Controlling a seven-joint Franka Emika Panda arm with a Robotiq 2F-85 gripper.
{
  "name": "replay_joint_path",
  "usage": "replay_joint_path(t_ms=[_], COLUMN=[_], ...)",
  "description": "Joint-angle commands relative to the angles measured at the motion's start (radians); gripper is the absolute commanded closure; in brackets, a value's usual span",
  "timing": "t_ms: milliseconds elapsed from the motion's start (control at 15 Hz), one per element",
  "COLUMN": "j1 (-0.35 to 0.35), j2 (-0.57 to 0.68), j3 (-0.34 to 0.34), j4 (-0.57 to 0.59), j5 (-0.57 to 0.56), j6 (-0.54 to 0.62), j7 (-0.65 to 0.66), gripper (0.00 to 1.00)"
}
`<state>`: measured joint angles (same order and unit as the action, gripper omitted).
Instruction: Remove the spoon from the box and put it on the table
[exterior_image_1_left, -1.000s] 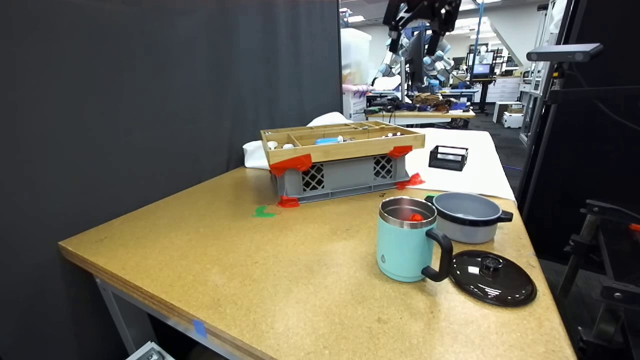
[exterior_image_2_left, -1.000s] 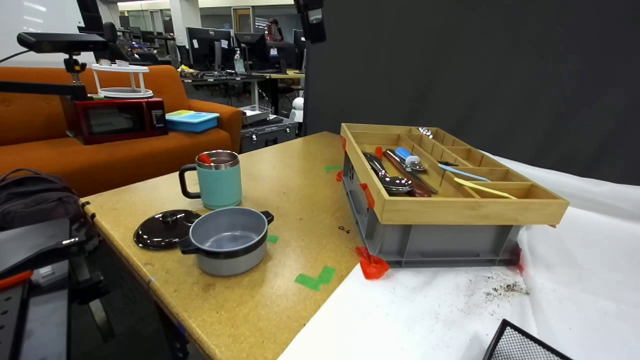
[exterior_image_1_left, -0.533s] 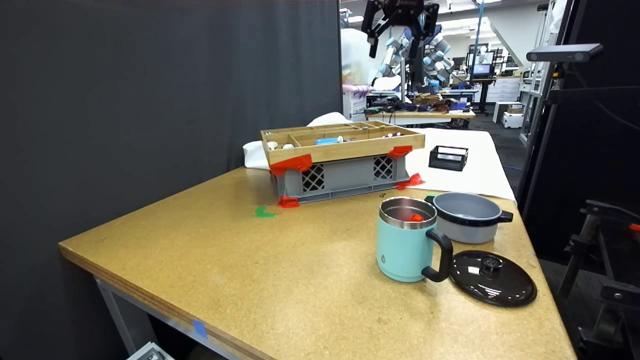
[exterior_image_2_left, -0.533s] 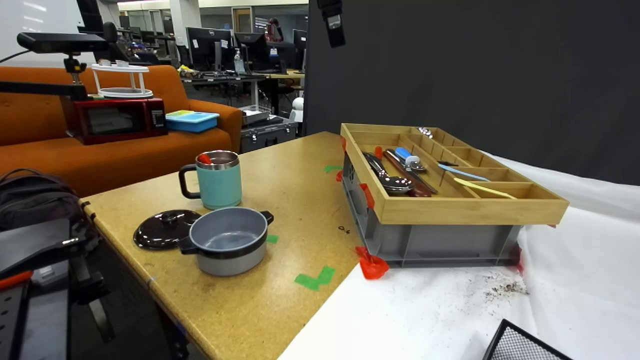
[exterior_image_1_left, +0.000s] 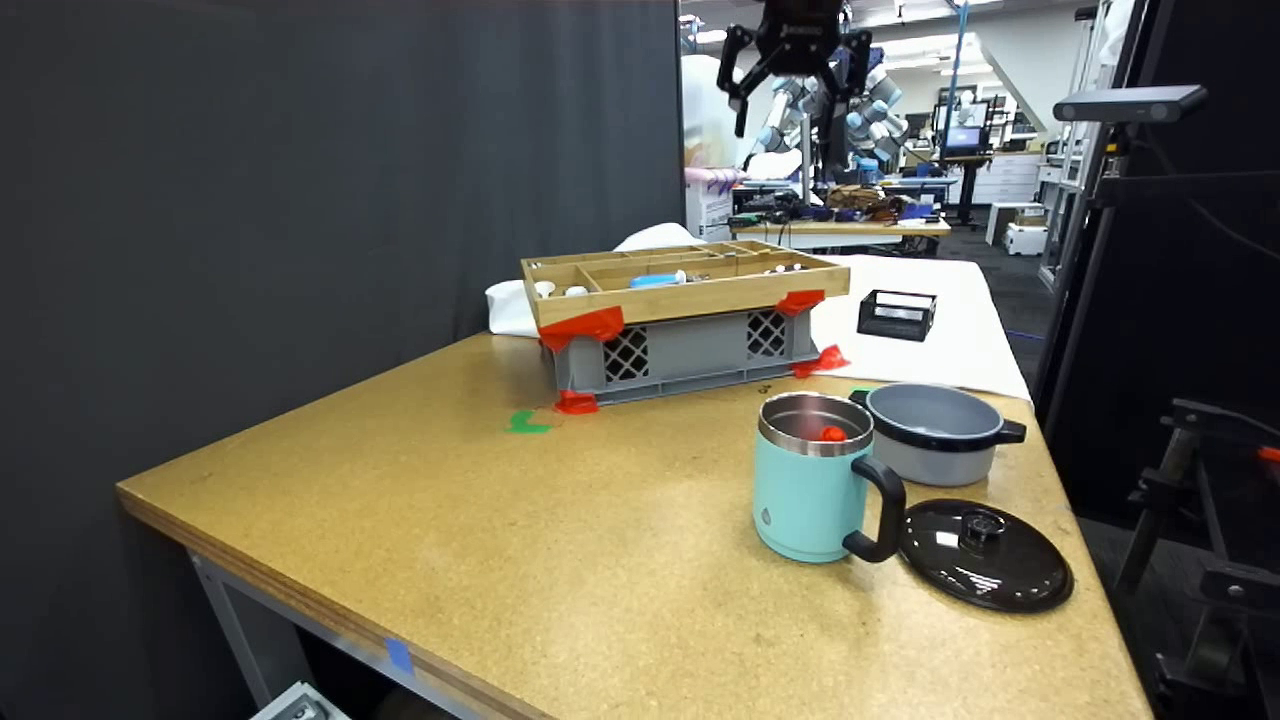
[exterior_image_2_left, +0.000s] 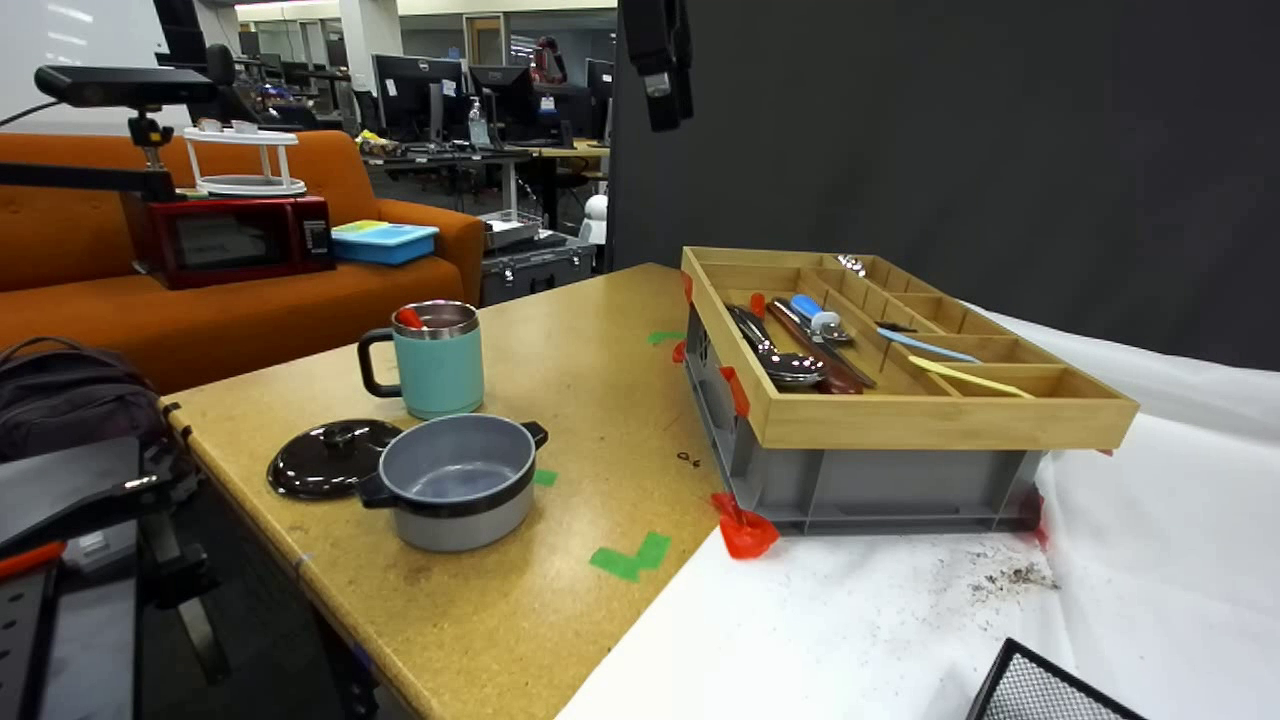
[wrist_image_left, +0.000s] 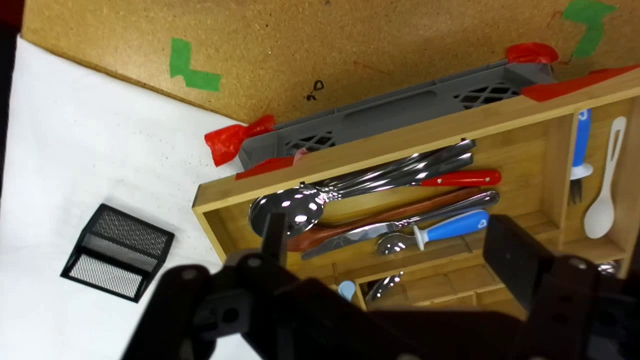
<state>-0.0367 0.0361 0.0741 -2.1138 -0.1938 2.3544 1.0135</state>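
The box is a grey crate (exterior_image_1_left: 690, 350) with red tape at its corners and a tan divided wooden tray (exterior_image_2_left: 940, 425) on top. It stands on the tan table (exterior_image_1_left: 450, 530). Shiny metal spoons (wrist_image_left: 287, 209) lie in the tray's long compartment, also visible in an exterior view (exterior_image_2_left: 790, 370). A blue-handled spoon (wrist_image_left: 450, 226) lies there too, and a pale slotted spoon (wrist_image_left: 600, 215) in the end compartment; I cannot tell which spoon is meant. My gripper (wrist_image_left: 390, 227) is open and empty, high above the tray. It shows in both exterior views (exterior_image_1_left: 787, 138) (exterior_image_2_left: 672, 118).
A mint-green mug (exterior_image_1_left: 810, 500) with something red inside, a grey pot (exterior_image_1_left: 930, 465) and a dark lid (exterior_image_1_left: 985, 555) stand on the table. A black mesh holder (wrist_image_left: 120, 252) sits on white sheeting (wrist_image_left: 65, 165). A knife (wrist_image_left: 350, 240) and other utensils crowd the tray.
My gripper has moved sideways, leftward in an exterior view and rightward in an exterior view, and then lowered a little. It stays open. The tray and table objects have not moved.
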Motion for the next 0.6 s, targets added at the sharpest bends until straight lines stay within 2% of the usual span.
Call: replay_joint_path(t_ms=[0, 267, 533], j1=[0.025, 0.043, 0.045], j2=[0.160, 0.322, 0.427], j3=[-0.049, -0.109, -0.146], j4=[0.155, 0.322, 0.443], j5=[0.024, 0.097, 0.205], j6=[-0.063, -0.083, -0.123], j7=[0.144, 0.281, 0.399], gripper=[0.00, 0.00, 0.00])
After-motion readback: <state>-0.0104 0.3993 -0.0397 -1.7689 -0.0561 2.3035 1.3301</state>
